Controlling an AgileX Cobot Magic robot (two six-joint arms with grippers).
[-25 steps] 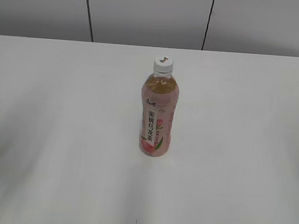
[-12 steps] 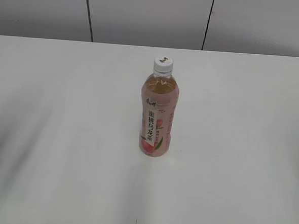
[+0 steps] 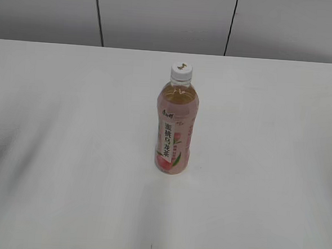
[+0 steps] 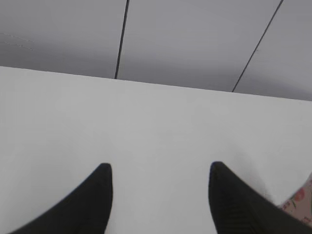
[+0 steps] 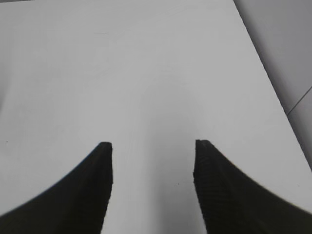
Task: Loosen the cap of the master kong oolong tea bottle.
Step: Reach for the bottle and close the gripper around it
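The master kong oolong tea bottle (image 3: pixel 175 125) stands upright mid-table in the exterior view, with amber tea and a pink peach label. Its white cap (image 3: pixel 181 72) sits on top. Neither gripper shows in the exterior view. In the left wrist view my left gripper (image 4: pixel 158 168) is open and empty over bare table, and a sliver of the pink label (image 4: pixel 300 201) shows at the lower right edge. In the right wrist view my right gripper (image 5: pixel 152 145) is open and empty over bare table, with no bottle in sight.
The white table (image 3: pixel 68 152) spreads all round the bottle. A grey panelled wall (image 3: pixel 161 17) with dark seams stands behind the table's far edge. In the right wrist view the table's edge (image 5: pixel 273 92) runs along the right side.
A dark gripper part at the exterior view's left edge has slid out of view. The bottle has not moved.
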